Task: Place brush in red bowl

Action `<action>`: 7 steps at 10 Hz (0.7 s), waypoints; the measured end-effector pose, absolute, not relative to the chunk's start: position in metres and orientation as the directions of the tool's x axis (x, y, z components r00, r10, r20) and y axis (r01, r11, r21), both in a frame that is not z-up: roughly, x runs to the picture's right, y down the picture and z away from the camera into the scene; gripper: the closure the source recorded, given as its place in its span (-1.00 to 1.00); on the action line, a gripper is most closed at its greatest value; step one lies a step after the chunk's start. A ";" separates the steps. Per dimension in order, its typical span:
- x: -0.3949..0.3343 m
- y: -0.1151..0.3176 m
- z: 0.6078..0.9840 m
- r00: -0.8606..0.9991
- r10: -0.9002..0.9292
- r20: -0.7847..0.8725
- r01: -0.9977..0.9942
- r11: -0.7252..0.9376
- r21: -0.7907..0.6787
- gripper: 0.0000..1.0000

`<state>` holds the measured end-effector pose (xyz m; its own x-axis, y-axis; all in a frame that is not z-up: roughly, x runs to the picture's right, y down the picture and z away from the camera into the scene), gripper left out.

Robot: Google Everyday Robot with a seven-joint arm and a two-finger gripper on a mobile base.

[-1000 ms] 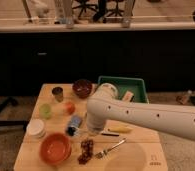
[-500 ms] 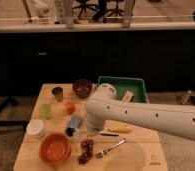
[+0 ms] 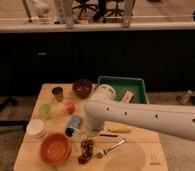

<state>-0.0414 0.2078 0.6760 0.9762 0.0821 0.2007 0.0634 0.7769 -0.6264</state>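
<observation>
Gripper (image 3: pixel 92 131) stood closed at the middle of the wooden table (image 3: pixel 136 155), holding a slim stick.

White arm (image 3: pixel 151 117) reached in from the right edge of the frame, its end pointing down over the table centre. Red bowl (image 3: pixel 55 148) sat at lower left, near the front edge. Just right of the gripper stuck out this slim dark-and-pale stick, possibly the brush (image 3: pixel 114 132), well apart from the bowl. A silver fork (image 3: pixel 110 148) lay below it, a green bin (image 3: pixel 123 88) at upper right, a small dark bowl (image 3: pixel 82 87) behind.
</observation>
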 end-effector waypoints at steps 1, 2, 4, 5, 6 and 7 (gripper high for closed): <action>-0.054 0.210 0.676 0.976 0.073 0.206 0.073 0.780 -0.622 1.00; -0.069 0.213 0.675 0.976 0.062 0.208 0.081 0.785 -0.615 1.00; -0.099 0.219 0.674 0.974 0.044 0.222 0.102 0.793 -0.601 1.00; -0.110 0.222 0.674 0.973 0.037 0.227 0.110 0.794 -0.598 1.00; -0.117 0.226 0.674 0.973 0.032 0.227 0.114 0.794 -0.597 1.00; -0.126 0.229 0.674 0.974 0.021 0.226 0.121 0.794 -0.596 1.00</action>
